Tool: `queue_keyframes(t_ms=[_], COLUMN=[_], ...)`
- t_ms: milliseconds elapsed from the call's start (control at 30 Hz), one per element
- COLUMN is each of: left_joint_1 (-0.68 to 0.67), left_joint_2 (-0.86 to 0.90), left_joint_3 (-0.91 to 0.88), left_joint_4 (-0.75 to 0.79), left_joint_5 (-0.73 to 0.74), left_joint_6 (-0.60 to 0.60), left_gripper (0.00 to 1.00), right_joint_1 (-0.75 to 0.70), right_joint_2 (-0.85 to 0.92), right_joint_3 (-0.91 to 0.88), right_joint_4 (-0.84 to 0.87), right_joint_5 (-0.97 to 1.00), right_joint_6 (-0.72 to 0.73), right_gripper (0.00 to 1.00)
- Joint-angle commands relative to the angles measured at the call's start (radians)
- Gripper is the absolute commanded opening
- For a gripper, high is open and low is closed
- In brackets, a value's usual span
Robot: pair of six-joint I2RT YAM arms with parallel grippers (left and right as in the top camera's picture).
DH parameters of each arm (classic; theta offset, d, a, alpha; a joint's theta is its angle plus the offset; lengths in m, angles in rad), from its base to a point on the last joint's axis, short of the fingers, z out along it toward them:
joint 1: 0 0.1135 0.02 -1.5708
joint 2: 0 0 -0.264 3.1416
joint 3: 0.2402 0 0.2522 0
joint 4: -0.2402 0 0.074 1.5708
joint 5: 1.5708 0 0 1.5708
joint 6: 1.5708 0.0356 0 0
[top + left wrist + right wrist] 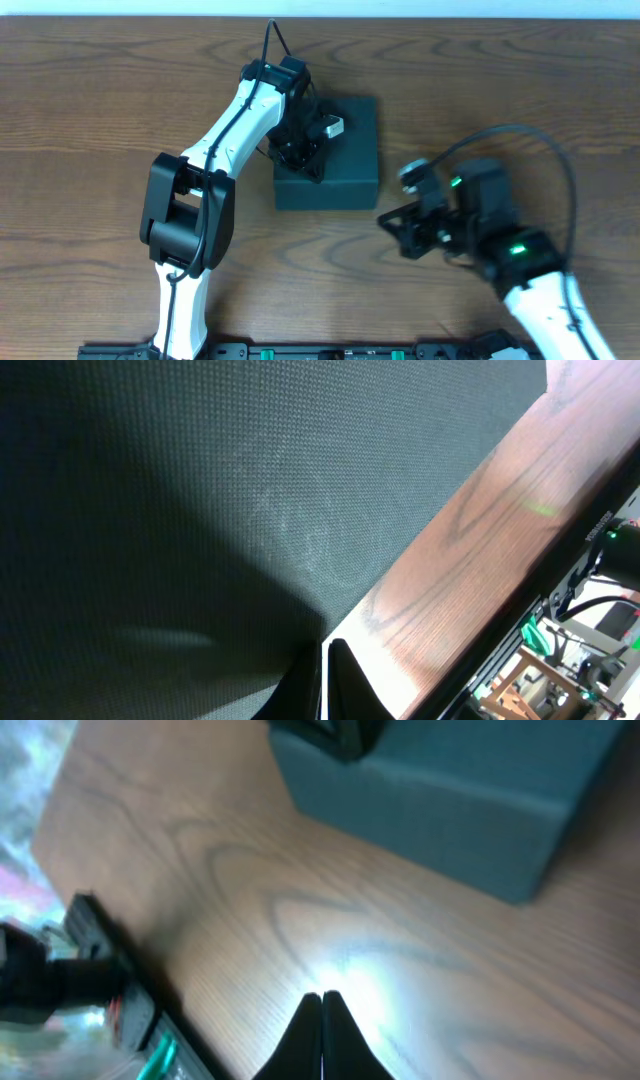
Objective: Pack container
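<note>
The container (345, 160) is a dark teal-black square box, lid down, at the middle of the table. My left gripper (303, 160) is shut and empty, its fingertips (323, 650) pressed on the front left part of the lid, whose dark textured surface (200, 490) fills the left wrist view. My right gripper (392, 222) is shut and empty, low over the bare wood to the right front of the box. Its closed fingertips (322, 998) point at the wood, with the box's side wall (450, 830) beyond them.
The wooden table (100, 120) stretches around the box. A black rail with green parts (350, 350) runs along the front edge, and shows in the right wrist view (110, 990). The right arm's cable (540, 140) loops over the right side.
</note>
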Motion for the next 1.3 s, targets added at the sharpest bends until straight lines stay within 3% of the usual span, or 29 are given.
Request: queue_keyframes(t_ms=[0, 100, 500, 967, 1133, 1267], left_joint_1=[-0.003, -0.003, -0.003, -0.003, -0.002, 0.002], left_joint_2=[-0.010, -0.010, -0.010, -0.011, -0.040, -0.163], left_joint_3=[-0.016, -0.016, -0.016, -0.016, -0.016, -0.016], left_joint_4=[0.008, 0.008, -0.007, -0.014, -0.023, -0.040], left_joint_5=[-0.012, -0.011, -0.011, -0.011, -0.014, -0.014], left_joint_6=[0.010, 0.009, 0.009, -0.001, -0.010, -0.014], left_gripper=[0.06, 0.06, 0.06, 0.06, 0.06, 0.06], right_joint_1=[0.087, 0.159, 0.174, 0.144, 0.144, 0.145], right_joint_2=[0.006, 0.056, 0.509, 0.566, 0.555, 0.454], right_joint_3=[-0.149, -0.268, -0.258, -0.206, -0.206, -0.206], right_joint_4=[0.182, 0.476, 0.946, 1.072, 1.058, 0.930], right_joint_5=[0.112, 0.236, 0.329, 0.441, 0.261, 0.129], right_joint_6=[0.282, 0.394, 0.416, 0.378, 0.374, 0.373], right_gripper=[0.01, 0.02, 0.02, 0.02, 0.01, 0.02])
